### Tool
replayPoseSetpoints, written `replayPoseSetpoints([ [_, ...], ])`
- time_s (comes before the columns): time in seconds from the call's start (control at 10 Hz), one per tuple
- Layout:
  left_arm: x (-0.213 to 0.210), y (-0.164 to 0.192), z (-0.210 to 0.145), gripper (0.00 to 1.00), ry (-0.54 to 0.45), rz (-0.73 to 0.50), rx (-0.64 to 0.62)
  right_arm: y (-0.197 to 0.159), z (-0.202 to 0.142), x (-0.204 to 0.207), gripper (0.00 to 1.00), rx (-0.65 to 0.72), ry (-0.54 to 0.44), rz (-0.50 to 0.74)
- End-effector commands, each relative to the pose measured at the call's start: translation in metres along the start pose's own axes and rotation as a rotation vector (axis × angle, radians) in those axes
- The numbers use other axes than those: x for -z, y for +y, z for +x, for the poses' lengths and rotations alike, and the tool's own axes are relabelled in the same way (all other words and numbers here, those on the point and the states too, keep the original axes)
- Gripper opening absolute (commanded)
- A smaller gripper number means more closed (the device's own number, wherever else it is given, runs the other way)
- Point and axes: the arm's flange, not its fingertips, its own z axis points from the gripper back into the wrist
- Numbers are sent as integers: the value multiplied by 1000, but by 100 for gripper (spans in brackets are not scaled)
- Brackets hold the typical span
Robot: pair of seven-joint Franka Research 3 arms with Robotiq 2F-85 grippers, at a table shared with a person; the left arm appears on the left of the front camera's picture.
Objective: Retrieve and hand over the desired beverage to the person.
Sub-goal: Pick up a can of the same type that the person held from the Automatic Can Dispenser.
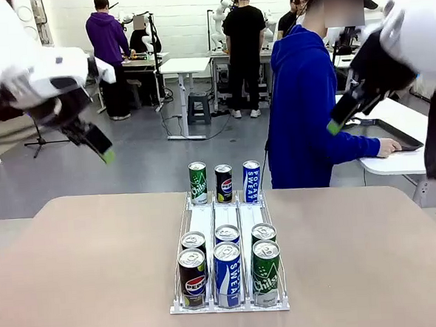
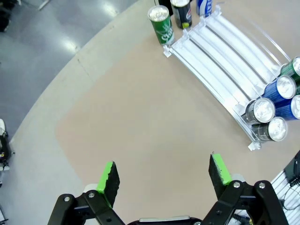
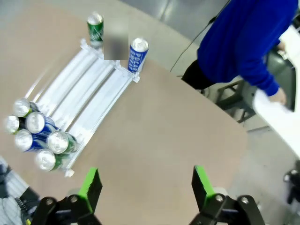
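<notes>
A white three-lane rack (image 1: 203,218) on the tan table holds beverage cans. At its far end stand a green can (image 1: 198,183), a black Pepsi can (image 1: 224,183) and a blue Pocari Sweat can (image 1: 252,181). Several more cans (image 1: 228,272) crowd the near end. The person (image 1: 302,106) in a blue hoodie stands beyond the table, turned to the right. My left gripper (image 1: 105,150) hovers high at the left, open and empty (image 2: 164,173). My right gripper (image 1: 337,123) hovers high at the right, also open and empty (image 3: 146,183). From the wrists I see the rack (image 2: 220,56) and the blue can (image 3: 137,54).
The person's hand (image 1: 389,147) rests on a dark tray on a white side table (image 1: 395,160) at the right. Bare tabletop (image 1: 84,275) lies on both sides of the rack. Other people and tables stand far back in the room.
</notes>
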Motion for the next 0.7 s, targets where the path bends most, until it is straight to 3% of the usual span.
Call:
replayPoseSetpoints([
  [0.0, -18, 10, 11, 100, 13, 18, 6, 4, 11, -3, 100, 6, 29, -40],
  [0.5, -25, 8, 12, 100, 2, 10, -9, 1, 10, -16, 100, -5, 9, -8],
  [0.6, -30, 31, -17, 100, -8, -225, 64, -20, -20, -11, 100, -34, 17, 193],
])
